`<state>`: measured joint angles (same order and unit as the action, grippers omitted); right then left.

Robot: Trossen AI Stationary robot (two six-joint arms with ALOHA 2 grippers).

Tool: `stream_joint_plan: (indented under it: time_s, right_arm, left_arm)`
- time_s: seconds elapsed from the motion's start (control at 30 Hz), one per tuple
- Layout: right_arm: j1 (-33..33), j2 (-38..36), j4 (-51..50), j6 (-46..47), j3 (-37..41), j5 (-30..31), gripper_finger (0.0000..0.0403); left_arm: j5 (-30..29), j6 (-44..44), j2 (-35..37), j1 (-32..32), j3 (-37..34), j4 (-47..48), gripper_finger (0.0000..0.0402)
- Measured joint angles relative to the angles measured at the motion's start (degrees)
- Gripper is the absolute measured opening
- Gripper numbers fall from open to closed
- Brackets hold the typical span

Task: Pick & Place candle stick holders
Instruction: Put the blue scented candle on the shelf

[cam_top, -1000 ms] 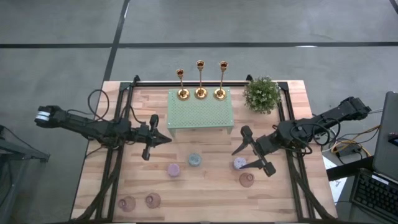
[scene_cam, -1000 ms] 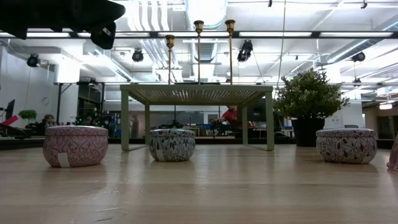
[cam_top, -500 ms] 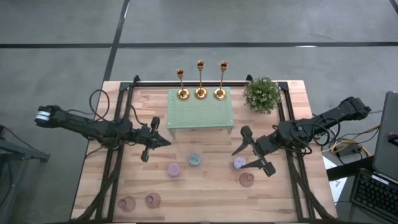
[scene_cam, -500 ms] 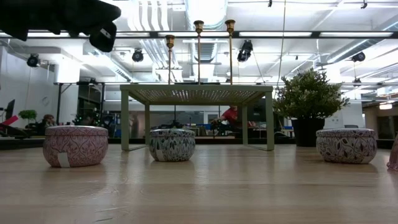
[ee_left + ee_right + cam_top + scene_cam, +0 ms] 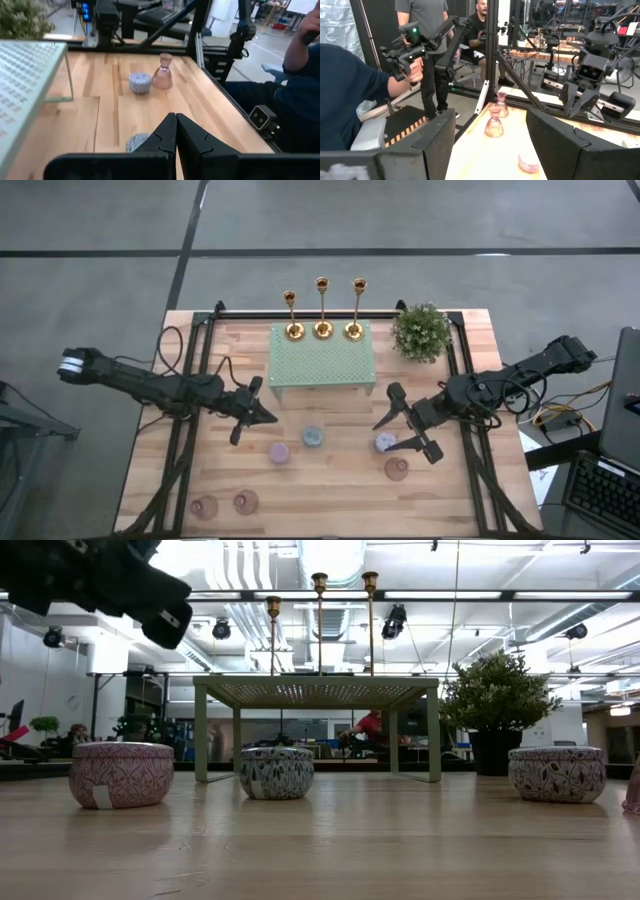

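Three gold candlesticks (image 5: 322, 328) stand on their round bases at the far edge of the pale green stand (image 5: 322, 365). A pink holder (image 5: 280, 453), a pale blue one (image 5: 313, 437) and a lilac one (image 5: 385, 443) sit mid-table. A pink glass holder (image 5: 397, 469) stands near the lilac one, and two more (image 5: 225, 504) stand at the near left. My left gripper (image 5: 273, 418) is shut and empty, raised left of the pale blue holder. My right gripper (image 5: 388, 436) is open and empty above the lilac holder.
A bushy potted plant (image 5: 420, 332) stands right of the stand. Dark frame rails (image 5: 190, 430) run along both table sides. People stand beyond the table in the right wrist view (image 5: 350, 95), and a person's arm (image 5: 300, 60) shows in the left wrist view.
My left gripper has moved a little toward the table's near edge and right, tipping slightly downward, and has stayed shut. Nothing else has moved.
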<state>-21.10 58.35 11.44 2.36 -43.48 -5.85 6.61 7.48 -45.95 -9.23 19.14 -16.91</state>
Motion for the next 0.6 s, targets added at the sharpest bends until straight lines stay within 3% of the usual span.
stream_joint_plan:
  time_s: [0.6]
  right_arm:
    - [0.0,0.0,3.0,0.2,2.5,0.1,0.0233]
  left_arm:
    - [0.0,0.5,-9.5,0.0,0.0,-10.0,0.0009]
